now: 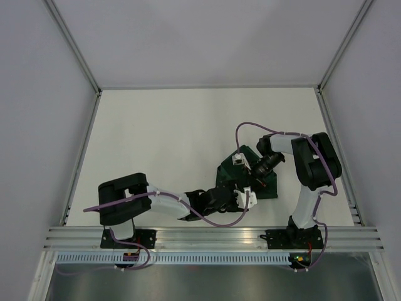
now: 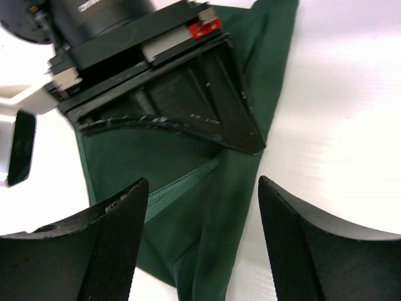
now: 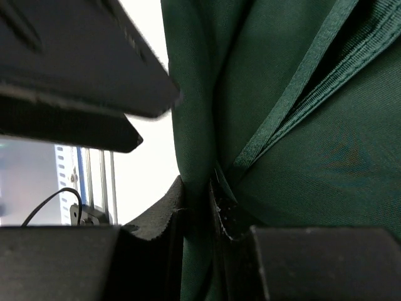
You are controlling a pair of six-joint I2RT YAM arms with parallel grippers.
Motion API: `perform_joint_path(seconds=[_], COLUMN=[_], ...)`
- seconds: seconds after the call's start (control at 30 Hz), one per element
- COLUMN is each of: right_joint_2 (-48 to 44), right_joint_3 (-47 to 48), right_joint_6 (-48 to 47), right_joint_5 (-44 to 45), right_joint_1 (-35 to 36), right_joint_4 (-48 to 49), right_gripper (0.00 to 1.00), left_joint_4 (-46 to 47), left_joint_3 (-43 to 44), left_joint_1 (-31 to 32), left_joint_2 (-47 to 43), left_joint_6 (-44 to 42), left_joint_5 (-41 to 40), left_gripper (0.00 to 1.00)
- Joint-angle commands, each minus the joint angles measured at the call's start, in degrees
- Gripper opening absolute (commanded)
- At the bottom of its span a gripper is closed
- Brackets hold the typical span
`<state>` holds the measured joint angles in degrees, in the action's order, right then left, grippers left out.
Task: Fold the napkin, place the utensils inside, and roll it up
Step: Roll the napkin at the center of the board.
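The dark green napkin (image 1: 269, 186) lies bunched on the table at the near right, between the two arms. My right gripper (image 1: 252, 170) comes down on it from behind and is shut on an upright fold of the napkin (image 3: 197, 157), pinched between its fingertips (image 3: 169, 213). My left gripper (image 2: 203, 241) hovers open just over the cloth's near corner (image 2: 207, 213), one finger (image 2: 119, 244) on each side and nothing between them. It sits right in front of the right gripper's body (image 2: 156, 81). A hemmed edge (image 3: 301, 88) runs across the folded layers. The utensils are out of view.
An aluminium rail (image 1: 213, 237) runs along the near edge behind the arm bases. Purple cables (image 1: 250, 125) loop off both arms. White walls with metal posts (image 1: 81, 56) enclose the white table (image 1: 175, 132) on three sides.
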<state>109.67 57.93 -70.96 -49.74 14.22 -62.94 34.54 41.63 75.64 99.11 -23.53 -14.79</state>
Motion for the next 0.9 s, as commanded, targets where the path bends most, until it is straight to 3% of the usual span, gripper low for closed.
perform_joint_path(seconds=[0.0,0.47,0.6,0.77,0.87], right_joint_2=[2.39,4.06,4.15,4.24,4.15], right_joint_3=[0.43,1.39,1.57,1.66,1.75], right_joint_6=[-3.31,-3.75,-3.75,-3.92,-3.92], right_joint_5=[1.84,1.57,1.48,1.4,1.48], right_joint_1=[-0.24,-0.59,-0.68,-0.68,-0.77], right_joint_4=[3.96,3.17,3.08,3.0,3.0], right_gripper=[0.1,0.09,0.09,0.09,0.1], left_joint_4=[-2.11,-5.45,-10.45,-17.48,-19.95], left_joint_3=[3.28,6.8,7.77,10.75,11.98], left_joint_1=[0.21,-2.24,-4.0,-6.81,-8.31], left_joint_2=[2.14,9.34,9.7,10.93,11.8], left_joint_6=[-3.72,-1.7,1.63,5.94,7.79], left_joint_5=[4.85,10.21,14.51,22.25,25.5], left_gripper=[0.76,0.69,0.51,0.42,0.29])
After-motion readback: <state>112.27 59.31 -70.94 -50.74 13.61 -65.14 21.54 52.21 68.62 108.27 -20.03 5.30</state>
